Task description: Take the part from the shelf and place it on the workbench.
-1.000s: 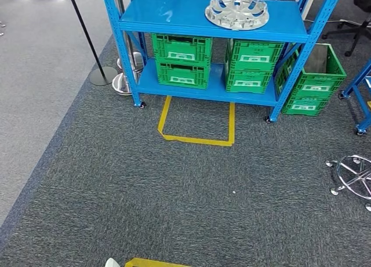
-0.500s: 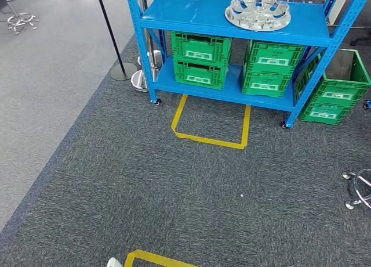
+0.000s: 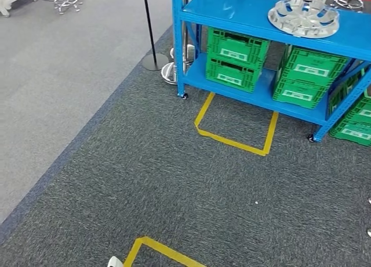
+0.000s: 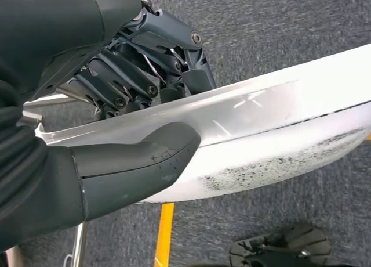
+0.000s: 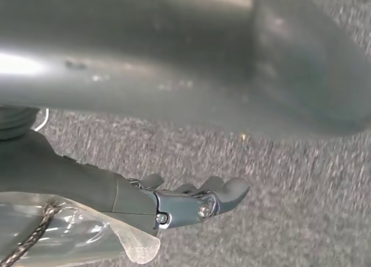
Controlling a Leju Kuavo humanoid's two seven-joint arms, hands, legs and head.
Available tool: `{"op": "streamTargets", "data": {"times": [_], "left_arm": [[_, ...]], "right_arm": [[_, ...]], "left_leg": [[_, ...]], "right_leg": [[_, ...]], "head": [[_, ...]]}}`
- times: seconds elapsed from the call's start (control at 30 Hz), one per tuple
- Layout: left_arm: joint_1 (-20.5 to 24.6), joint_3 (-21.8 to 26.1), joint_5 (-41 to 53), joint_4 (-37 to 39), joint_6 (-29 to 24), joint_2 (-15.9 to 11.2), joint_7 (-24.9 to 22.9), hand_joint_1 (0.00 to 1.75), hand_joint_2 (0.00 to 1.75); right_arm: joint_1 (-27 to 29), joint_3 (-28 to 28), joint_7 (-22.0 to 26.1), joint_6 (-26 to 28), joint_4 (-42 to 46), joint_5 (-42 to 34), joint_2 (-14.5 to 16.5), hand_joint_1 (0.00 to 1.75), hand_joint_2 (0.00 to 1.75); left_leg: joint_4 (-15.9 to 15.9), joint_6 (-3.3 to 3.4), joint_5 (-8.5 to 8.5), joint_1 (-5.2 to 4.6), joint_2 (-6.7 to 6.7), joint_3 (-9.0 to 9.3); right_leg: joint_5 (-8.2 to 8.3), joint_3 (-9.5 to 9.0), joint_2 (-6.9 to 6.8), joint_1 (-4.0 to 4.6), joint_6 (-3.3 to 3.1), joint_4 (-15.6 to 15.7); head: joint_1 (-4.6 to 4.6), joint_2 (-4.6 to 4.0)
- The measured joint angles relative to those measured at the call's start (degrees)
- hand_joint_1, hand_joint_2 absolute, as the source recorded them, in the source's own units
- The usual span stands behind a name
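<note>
A silver part (image 4: 271,133) is gripped at its rim by the left hand (image 4: 131,122) — thumb on one face, fingers on the other; the right hand (image 5: 175,203) cannot be judged. Beyond open grey carpet (image 3: 175,186) and a yellow tape outline (image 3: 234,140), the blue shelf (image 3: 245,14) is seen — another silver part (image 3: 304,17) lies on it.

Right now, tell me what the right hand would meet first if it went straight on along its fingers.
Probably only the grey carpet: past the right hand the right wrist view shows bare floor. The blurred silver surface runs alongside that line, not across it. Depth is unclear.
</note>
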State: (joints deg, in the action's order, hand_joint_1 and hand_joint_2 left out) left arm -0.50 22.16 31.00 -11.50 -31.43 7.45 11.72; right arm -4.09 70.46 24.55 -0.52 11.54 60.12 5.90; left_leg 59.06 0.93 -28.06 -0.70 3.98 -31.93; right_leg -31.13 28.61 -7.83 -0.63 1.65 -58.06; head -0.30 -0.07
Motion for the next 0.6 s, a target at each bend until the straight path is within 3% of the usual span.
{"op": "streamTargets", "data": {"times": [0.03, 0.1, 0.17, 0.23, 0.27, 0.3, 0.33, 0.4, 0.47, 0.53, 0.57, 0.6], "left_arm": [[-0.1, 0.1, 0.0, 0.0, 0.0, 0.0, 0.0, 1.75, 1.75], [-0.2, 0.2, 0.0, 0.0, 0.0, 0.0, 0.0, 1.75, 1.75], [0.0, 0.3, 0.0, 0.0, 0.0, 0.0, 0.0, 1.75, 1.75], [0.1, 0.3, 0.1, 0.0, 0.0, 0.1, 0.0, 1.75, 1.75], [0.1, 0.3, 0.1, 0.0, 0.0, 0.1, 0.0, 1.75, 1.75], [0.0, 0.3, 0.1, 0.0, 0.0, 0.1, 0.0, 1.75, 1.75], [-0.1, 0.3, 0.1, 0.0, 0.0, 0.1, 0.0, 1.75, 1.75], [0.0, 0.3, 0.1, 0.0, 0.1, 0.1, 0.0, 1.75, 1.75], [0.1, 0.3, 0.1, 0.0, 0.1, 0.2, 0.0, 1.75, 1.75], [0.1, 0.3, 0.2, 0.0, 0.1, 0.3, 0.0, 1.75, 1.75], [0.0, 0.3, 0.2, 0.0, 0.1, 0.3, 0.0, 1.75, 1.75], [-0.1, 0.3, 0.2, 0.0, 0.1, 0.3, 0.0, 1.75, 1.75]], "right_arm": [[-0.1, 0.0, 0.0, 0.0, 0.0, 0.0, 0.0, 0.00, 0.00], [-0.3, 0.0, 0.1, 0.0, 0.0, 0.1, 0.0, 0.00, 0.00], [-0.2, 0.0, 0.1, 0.0, 0.0, 0.1, 0.0, 0.00, 0.00], [0.1, -0.1, 0.1, 0.0, 0.0, 0.1, 0.0, 0.00, 0.00], [0.2, -0.1, 0.1, 0.0, 0.0, 0.1, 0.0, 0.00, 0.00], [0.3, -0.1, 0.1, 0.1, 0.0, 0.1, 0.0, 0.00, 0.00], [0.3, -0.1, 0.1, 0.1, 0.0, 0.1, 0.0, 0.00, 0.00], [0.2, -0.1, 0.1, 0.1, 0.0, 0.1, -0.1, 0.00, 0.00], [0.3, -0.2, 0.0, 0.1, 0.0, 0.1, -0.2, 0.00, 0.00], [0.3, -0.2, 0.0, 0.1, 0.0, 0.1, -0.2, 0.00, 0.00], [0.2, -0.2, 0.0, 0.2, 0.0, 0.1, -0.2, 0.00, 0.00], [0.2, -0.3, 0.0, 0.2, 0.0, 0.1, -0.2, 0.00, 0.00]], "left_leg": [[-0.2, 0.24, 0.20, 0.14, -0.64, -0.04], [-0.9, 0.90, 0.72, 0.43, -1.84, 0.05], [-1.1, 1.50, 1.15, 0.51, -3.22, -0.15], [-1.1, 1.80, 1.39, 0.32, -4.95, -0.49], [-1.1, 1.84, 1.47, 0.23, -5.84, -0.55], [-1.0, 1.80, 1.53, 0.16, -6.71, -0.55], [-0.9, 1.72, 1.59, 0.12, -7.53, -0.53], [-0.6, 1.47, 1.65, 0.10, -8.96, -0.72], [-0.4, 0.89, 1.83, 0.28, -10.30, -1.26], [-0.5, 0.01, 2.23, 0.53, -11.83, -1.73], [-0.4, -0.32, 2.25, 0.57, -11.67, -1.90], [0.2, -0.65, 1.81, 0.55, -10.59, -2.26]], "right_leg": [[-0.13, -0.03, -0.14, -0.06, 0.33, 0.1], [-1.57, 0.62, 2.52, -0.23, 0.88, -1.5], [-4.93, 3.46, 6.35, -0.34, 1.10, -7.6], [-7.33, 6.95, 7.58, -0.29, 1.10, -14.5], [-7.01, 7.71, 7.75, -0.25, 1.04, -15.6], [-5.50, 7.33, 7.90, -0.22, 0.92, -14.4], [-3.26, 5.99, 8.38, -0.20, 0.72, -11.2], [0.14, 2.71, 11.57, -0.29, 0.12, -3.5], [0.77, 1.24, 14.00, -0.29, -0.26, 0.1], [0.88, 0.82, 13.10, -0.18, -0.55, 0.7], [1.12, 0.52, 12.28, -0.25, -0.82, 1.0], [1.38, 0.19, 11.43, -0.39, -1.09, 1.3]], "head": [[0.02, 0.00], [0.16, 0.00], [0.35, 0.00], [0.36, 0.00], [0.36, 0.00], [0.36, 0.00], [0.36, 0.00], [0.32, -0.01], [0.28, -0.02], [0.30, -0.01], [0.32, -0.01], [0.19, 0.00]]}}
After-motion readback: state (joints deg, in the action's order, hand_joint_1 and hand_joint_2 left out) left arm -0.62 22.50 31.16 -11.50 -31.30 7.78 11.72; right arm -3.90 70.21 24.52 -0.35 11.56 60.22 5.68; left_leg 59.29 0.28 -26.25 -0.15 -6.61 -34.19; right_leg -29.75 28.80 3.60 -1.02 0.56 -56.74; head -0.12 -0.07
